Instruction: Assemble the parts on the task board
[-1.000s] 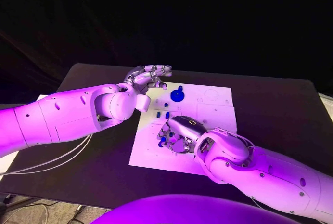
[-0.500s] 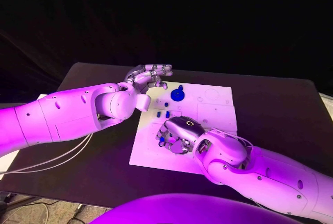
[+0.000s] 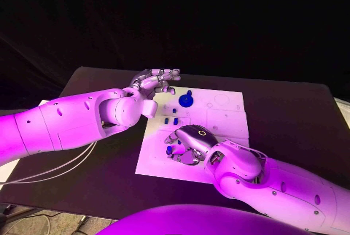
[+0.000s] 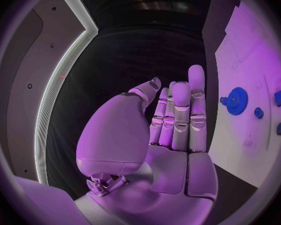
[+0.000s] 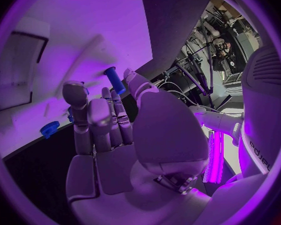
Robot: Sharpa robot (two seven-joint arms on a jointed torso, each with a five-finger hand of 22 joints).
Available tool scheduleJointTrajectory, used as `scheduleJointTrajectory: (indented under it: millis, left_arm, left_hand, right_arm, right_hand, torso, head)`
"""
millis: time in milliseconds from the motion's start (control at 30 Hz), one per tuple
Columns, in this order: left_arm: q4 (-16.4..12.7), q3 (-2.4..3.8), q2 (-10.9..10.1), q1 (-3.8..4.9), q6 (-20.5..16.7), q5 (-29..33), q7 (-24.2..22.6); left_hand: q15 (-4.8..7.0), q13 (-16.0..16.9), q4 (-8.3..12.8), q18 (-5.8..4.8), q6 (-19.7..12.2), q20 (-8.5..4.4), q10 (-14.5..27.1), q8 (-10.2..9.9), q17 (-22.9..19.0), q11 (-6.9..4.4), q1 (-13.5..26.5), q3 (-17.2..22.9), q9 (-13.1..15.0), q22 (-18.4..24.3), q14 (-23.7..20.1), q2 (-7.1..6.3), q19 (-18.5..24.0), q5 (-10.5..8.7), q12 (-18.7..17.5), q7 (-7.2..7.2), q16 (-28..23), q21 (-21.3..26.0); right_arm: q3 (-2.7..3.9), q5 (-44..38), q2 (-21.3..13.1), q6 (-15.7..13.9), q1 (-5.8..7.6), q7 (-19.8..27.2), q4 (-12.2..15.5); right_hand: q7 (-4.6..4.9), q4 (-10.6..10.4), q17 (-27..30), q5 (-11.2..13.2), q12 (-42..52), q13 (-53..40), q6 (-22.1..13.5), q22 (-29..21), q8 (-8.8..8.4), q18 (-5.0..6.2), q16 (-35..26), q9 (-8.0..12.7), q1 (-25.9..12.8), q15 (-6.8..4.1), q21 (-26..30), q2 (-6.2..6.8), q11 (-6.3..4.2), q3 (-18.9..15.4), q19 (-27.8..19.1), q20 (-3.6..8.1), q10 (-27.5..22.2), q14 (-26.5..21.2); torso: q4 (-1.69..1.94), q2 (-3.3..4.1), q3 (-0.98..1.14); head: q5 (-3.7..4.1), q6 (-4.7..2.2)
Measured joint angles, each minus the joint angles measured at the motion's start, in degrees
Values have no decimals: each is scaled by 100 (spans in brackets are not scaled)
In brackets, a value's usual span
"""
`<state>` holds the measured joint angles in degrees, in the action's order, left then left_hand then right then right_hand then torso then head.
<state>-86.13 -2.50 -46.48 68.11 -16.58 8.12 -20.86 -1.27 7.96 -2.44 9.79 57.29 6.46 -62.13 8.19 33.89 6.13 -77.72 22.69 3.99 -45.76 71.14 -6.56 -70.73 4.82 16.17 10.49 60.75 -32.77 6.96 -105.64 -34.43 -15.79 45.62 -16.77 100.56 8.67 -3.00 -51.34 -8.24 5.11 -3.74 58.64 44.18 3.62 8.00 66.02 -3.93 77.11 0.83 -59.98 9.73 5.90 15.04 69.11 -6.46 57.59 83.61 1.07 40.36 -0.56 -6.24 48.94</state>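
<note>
The right hand (image 3: 191, 142) is partly open beside a small blue cylindrical peg (image 5: 114, 79) standing on the white task board (image 3: 222, 125). Beyond the board's far corner, the left hand (image 3: 155, 82) holds nothing, fingers (image 4: 181, 110) loosely apart.

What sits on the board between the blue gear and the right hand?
Head view: between the blue gear and the right hand lie small blue parts on the white task board, around its left side; otherwise bare plate.
</note>
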Motion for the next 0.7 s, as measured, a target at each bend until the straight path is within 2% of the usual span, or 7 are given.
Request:
scheduleJointTrajectory:
  millis: [167, 233, 467, 500, 567, 600, 700]
  left_arm:
    - [1, 0, -6, 0, 2, -2, 1]
    - [1, 0, -6, 0, 2, -4, 2]
    - [19, 0, 19, -22, 6, -26, 3]
    - [20, -2, 20, -30, 7, -31, 4]
    - [19, -2, 19, -47, 10, -41, 4]
    - [19, -2, 16, -53, 11, -45, 4]
    - [17, -2, -3, -69, 15, -60, 5]
  left_hand:
    - [21, 0, 23, 0, -41, 0, 36, 22, -12, -5, -57, 23, 0, -7, -21, 57, 0, 42, 43, 1, 0, 0]
    - [21, 0, 23, 0, -41, 0, 41, 22, -11, 0, -60, 23, 0, -8, -21, 60, 0, 44, 45, 1, 0, 0]
    - [21, 4, 23, 0, -41, 0, 41, 22, -11, 0, -60, 23, 0, -8, -21, 60, 0, 44, 46, 1, 0, 0]
    - [20, 4, 23, 0, -41, 0, 41, 22, -11, 0, -60, 23, 0, -8, -21, 60, 0, 44, 46, 1, 0, 0]
    - [21, 4, 23, 0, -41, 0, 41, 22, -11, 0, -60, 23, 0, -8, -21, 60, 0, 44, 46, 1, 0, 0]
    - [21, 4, 23, 0, -41, 0, 41, 22, -11, 0, -60, 23, 0, -8, -21, 60, 0, 44, 46, 1, 0, 0]
    - [21, 4, 23, 0, -41, 0, 41, 22, -11, 0, -60, 23, 0, -8, -21, 60, 0, 44, 46, 1, 0, 0]
  right_arm:
    - [20, 3, -183, -362, -32, -13, 194]
    - [67, 13, -315, -518, -31, -11, 326]
    - [385, 397, -1059, -832, 68, -13, 885]
    - [418, 523, -1212, -833, 94, -31, 954]
    - [480, 845, -1586, -820, 154, -110, 1094]
    - [498, 981, -1747, -807, 172, -158, 1147]
    - [526, 1365, -2227, -740, 197, -378, 1299]
  right_hand:
    - [36, -40, 13, -69, 151, -12, 36, -29, 0, 0, 0, -8, 133, 0, 7, -130, -11, -82, 1, 0, 57, 0]
    - [26, -56, -18, -75, 206, -12, 81, -3, 0, 0, 0, -8, 148, 0, 7, -145, -20, -98, 26, 24, 127, 0]
    - [13, -164, -555, -75, 478, -60, 194, 508, 0, 0, 381, -15, 101, -46, -336, -218, -72, -149, 335, 50, 612, 43]
    - [-29, -207, -883, -62, 649, -132, 239, 851, 15, -6, 605, -20, 82, -98, -574, -239, -108, -140, 496, 65, 917, 46]
    - [-128, -288, -1630, 42, 1232, -434, 358, 1715, 77, -207, 1113, -40, 35, -256, -1181, -284, -265, -197, 897, 167, 1889, 40]
    - [-163, -339, -1766, 49, 1429, -571, 378, 1926, 79, -233, 1216, -40, -8, -313, -1334, -322, -378, -249, 994, 227, 2232, 42]
    - [-224, -508, -1924, 16, 1766, -940, 367, 2204, 79, -232, 1351, -40, -198, -372, -1549, -246, -494, -418, 1100, 333, 2418, 41]
  torso:
    - [-5, -3, 3]
    - [-9, -4, 4]
    - [-35, -26, 4]
    - [-43, -34, 8]
    - [-61, -44, 13]
    - [-77, -51, 15]
    - [-130, -58, 19]
  head:
    - [-3, -10]
    - [1, -23]
    - [93, -91]
    - [117, -105]
    - [164, -139]
    - [196, -169]
    - [255, -230]
